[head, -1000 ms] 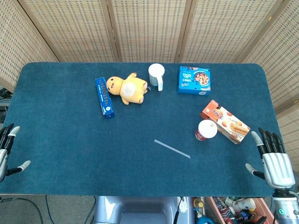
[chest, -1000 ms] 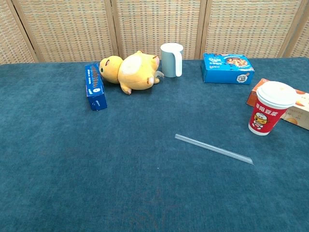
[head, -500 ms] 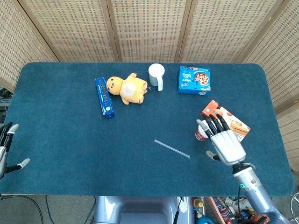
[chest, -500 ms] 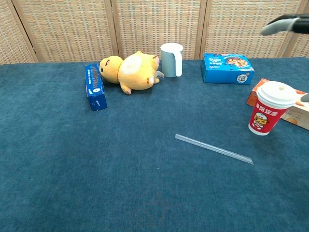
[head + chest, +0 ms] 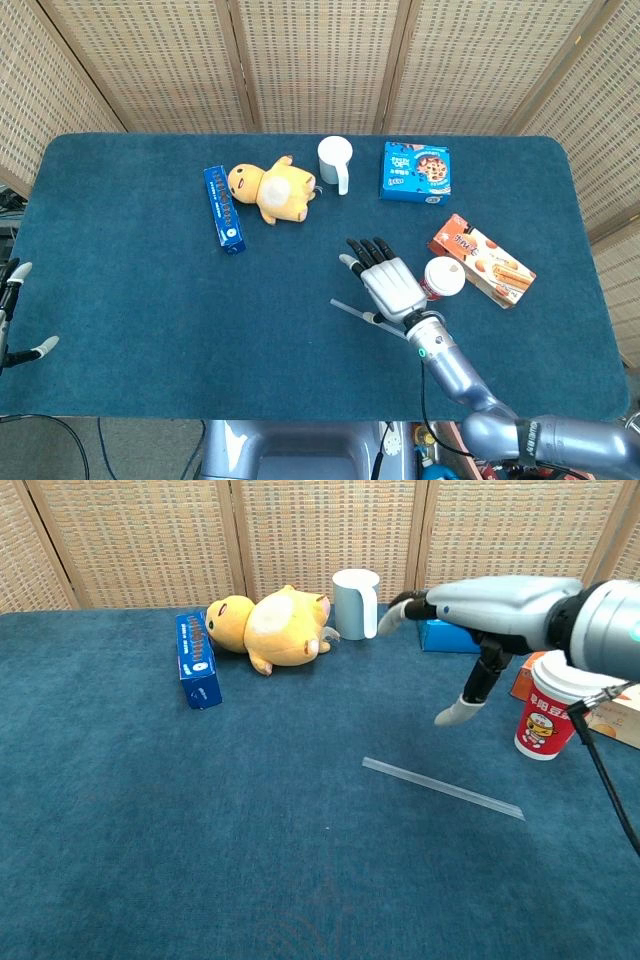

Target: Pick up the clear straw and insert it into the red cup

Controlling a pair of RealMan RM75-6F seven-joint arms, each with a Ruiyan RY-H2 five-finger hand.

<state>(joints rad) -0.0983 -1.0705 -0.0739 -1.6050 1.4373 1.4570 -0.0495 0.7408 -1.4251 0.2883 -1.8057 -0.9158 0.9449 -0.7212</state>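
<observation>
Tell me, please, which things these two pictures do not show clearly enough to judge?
- Left hand: head view, cut off by the left edge; absent from the chest view.
- Clear straw: head view, its middle is partly hidden under the right thumb.
- Red cup: chest view, the arm partly covers its lid.
- Print on the blue box: too small to read.

Head view: high above, looking steeply down on the whole blue cloth-covered counter [image 5: 120, 300]. Chest view: low, near, facing the woven screens. Shared: the counter's middle and far edge.
</observation>
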